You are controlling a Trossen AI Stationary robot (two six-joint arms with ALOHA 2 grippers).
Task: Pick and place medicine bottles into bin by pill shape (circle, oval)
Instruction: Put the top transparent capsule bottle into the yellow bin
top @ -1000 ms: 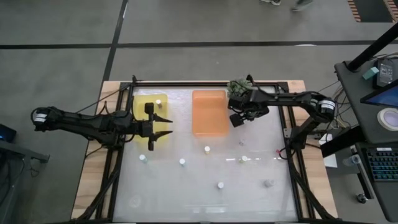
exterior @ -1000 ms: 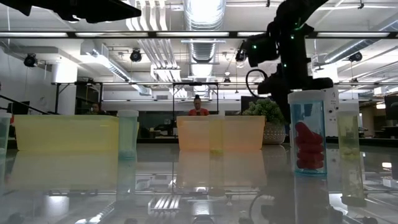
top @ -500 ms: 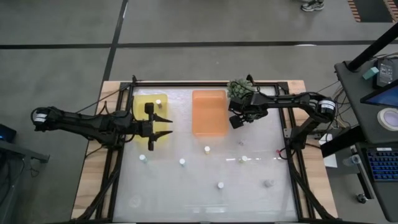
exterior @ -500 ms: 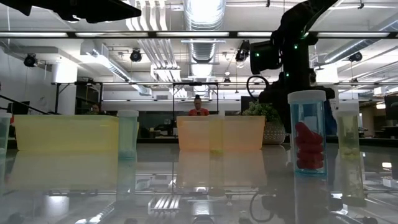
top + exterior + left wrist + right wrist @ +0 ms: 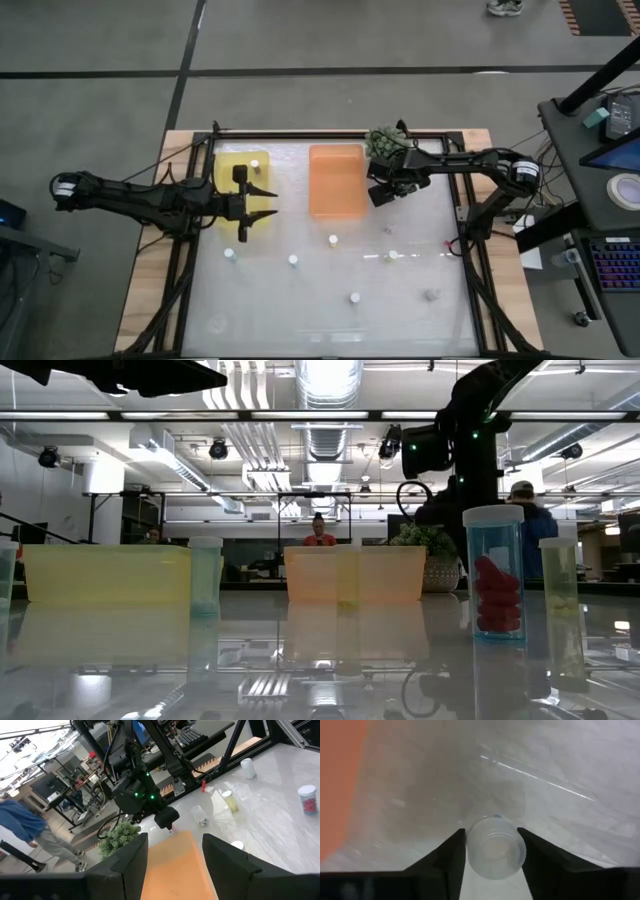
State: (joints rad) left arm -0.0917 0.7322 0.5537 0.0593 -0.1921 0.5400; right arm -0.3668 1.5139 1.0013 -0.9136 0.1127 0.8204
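My right gripper [image 5: 379, 194] points down just right of the orange bin [image 5: 337, 180], shut on a small clear medicine bottle [image 5: 495, 851] that its wrist view shows from above. Other medicine bottles stand loose on the table, for instance at the middle [image 5: 332, 240], nearer [image 5: 354, 297] and toward the left [image 5: 293, 260]. One white-capped bottle [image 5: 255, 162] lies in the yellow bin [image 5: 238, 168]. The low view shows a bottle with red pills [image 5: 495, 575] and a yellowish one [image 5: 560, 580] close up. My left gripper [image 5: 268, 203] hovers open beside the yellow bin, with nothing between its fingers. My right gripper pinches the medicine bottle between its two fingers, one finger [image 5: 454, 851] on each of two opposite sides of its round top [image 5: 470, 847]. The fingers come from above, pointing down. The bottle stays upright; whether its base is on the table I cannot tell.
A spiky green plant ball [image 5: 386, 140] sits at the far edge, right behind my right gripper. Both bins stand side by side at the far half of the table. The table's black frame [image 5: 462, 200] runs along the right edge. People stand in the room behind.
My right gripper has sunk a little toward the table beside the orange bin's right side.
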